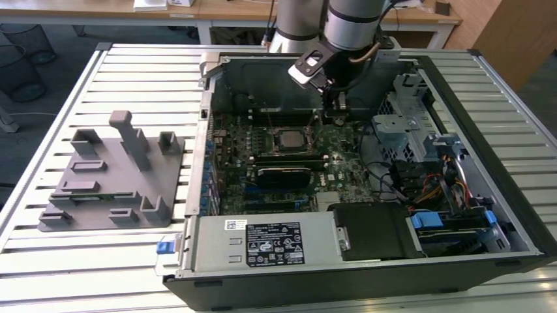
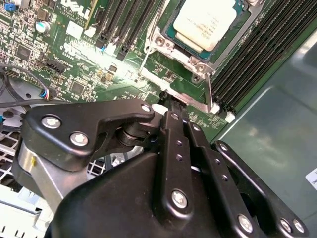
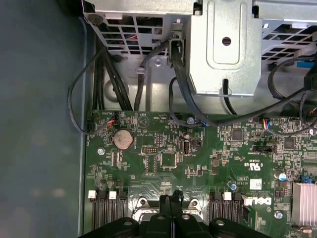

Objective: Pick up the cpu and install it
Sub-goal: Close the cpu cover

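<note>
cpu (image 2: 205,20) lies flat in its socket on the green board (image 3: 163,158) inside the open computer case (image 1: 348,287). I judge it light, stiff and fragile with a slick metal top, so the hold should be on two opposite edges of the rim, never the underside. gripper (image 2: 167,103) sits low just beside the socket's metal frame (image 2: 198,62), fingers (image 2: 174,148) pressed together with nothing between them; whether the tips touch the frame edge I cannot tell.
</note>
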{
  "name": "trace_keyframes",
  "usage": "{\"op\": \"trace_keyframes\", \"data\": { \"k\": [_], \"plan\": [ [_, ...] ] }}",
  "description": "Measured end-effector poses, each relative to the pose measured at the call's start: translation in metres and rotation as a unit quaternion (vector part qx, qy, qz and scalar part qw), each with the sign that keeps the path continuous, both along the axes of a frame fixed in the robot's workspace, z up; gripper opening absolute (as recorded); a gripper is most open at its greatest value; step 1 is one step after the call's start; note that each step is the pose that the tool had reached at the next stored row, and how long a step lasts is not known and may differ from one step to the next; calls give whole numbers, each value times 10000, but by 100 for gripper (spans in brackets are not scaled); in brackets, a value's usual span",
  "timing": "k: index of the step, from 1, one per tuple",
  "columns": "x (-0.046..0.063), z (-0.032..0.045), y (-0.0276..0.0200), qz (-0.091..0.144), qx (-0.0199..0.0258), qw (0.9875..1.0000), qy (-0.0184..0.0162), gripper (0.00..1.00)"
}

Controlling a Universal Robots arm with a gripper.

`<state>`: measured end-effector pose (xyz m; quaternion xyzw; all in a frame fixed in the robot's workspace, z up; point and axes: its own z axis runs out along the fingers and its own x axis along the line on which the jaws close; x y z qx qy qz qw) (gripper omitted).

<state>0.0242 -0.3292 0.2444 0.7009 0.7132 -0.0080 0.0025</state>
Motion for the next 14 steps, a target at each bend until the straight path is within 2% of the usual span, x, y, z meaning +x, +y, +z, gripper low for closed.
{"op": "trace_keyframes", "data": {
  "k": [14],
  "plan": [
    [-94,-6,0,0,0,10000,0,11]
  ]
}}
